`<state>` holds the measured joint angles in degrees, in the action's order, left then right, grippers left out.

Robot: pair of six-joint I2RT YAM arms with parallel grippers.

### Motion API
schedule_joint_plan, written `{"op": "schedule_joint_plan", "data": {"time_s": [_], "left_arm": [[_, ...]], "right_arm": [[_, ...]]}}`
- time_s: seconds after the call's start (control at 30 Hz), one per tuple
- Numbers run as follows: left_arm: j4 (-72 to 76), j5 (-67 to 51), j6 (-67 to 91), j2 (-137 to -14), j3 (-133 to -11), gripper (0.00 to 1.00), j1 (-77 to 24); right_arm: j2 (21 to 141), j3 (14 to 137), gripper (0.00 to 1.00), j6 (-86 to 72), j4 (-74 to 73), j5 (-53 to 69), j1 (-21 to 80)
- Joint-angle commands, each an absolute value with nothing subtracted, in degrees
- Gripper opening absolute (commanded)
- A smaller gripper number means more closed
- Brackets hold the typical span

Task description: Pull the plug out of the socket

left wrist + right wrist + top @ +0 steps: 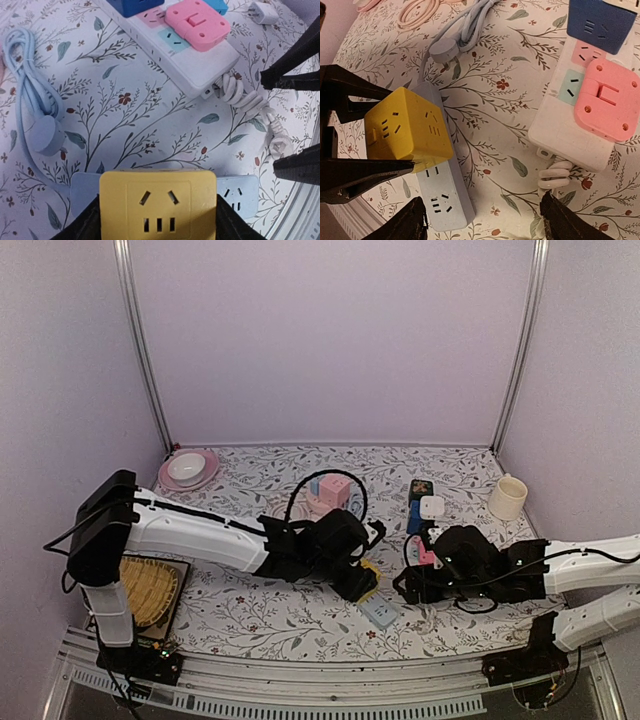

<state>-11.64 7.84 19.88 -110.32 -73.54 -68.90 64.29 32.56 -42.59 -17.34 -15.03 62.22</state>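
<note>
A yellow cube plug (pixel 158 202) sits on the pale blue socket strip (pixel 237 192), which lies flat on the floral table. My left gripper (pixel 158 220) is shut on the cube, one finger on each side. In the right wrist view the cube (pixel 407 130) covers the strip's (pixel 445 195) middle, and I cannot tell whether its pins are still in. My right gripper (pixel 487 225) is open and empty, low over the table just right of the strip's near end. From above, the cube (pixel 368 577) and strip (pixel 380 612) lie between both grippers.
A white power strip (pixel 570 125) with a pink adapter (pixel 607 100) and a dark blue adapter (pixel 602 20) lies to the right, its coiled white cable (pixel 555 177) near my right finger. The blue strip's cable and round plug (pixel 444 50) lie behind. A cup (pixel 507 497) and a white bowl on a pink plate (pixel 188 469) stand at the back.
</note>
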Motion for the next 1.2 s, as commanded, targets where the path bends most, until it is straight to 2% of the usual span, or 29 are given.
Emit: {"op": "schedule_joint_plan", "data": {"time_s": [0.0,0.3,0.73,1.17], "left_arm": [[-17.9,15.6,29.6,-105.5,-72.7,0.52,-71.6],[-20.3,22.1,36.0,-103.9,-72.0,0.52,-74.8],[-16.1,23.4,39.7,-102.8,-67.7,0.52,-75.3],[-13.3,23.4,38.9,-99.7,-65.8,0.53,-76.5]], "right_arm": [[65.2,32.8,0.79,-42.1,-11.6,-8.0,62.4],[65.7,28.9,0.76,-44.6,-7.9,-4.2,62.8],[84.0,34.8,0.7,-46.5,-3.4,-3.0,66.2],[90.8,34.7,0.7,-50.2,-4.7,-6.5,68.6]]}}
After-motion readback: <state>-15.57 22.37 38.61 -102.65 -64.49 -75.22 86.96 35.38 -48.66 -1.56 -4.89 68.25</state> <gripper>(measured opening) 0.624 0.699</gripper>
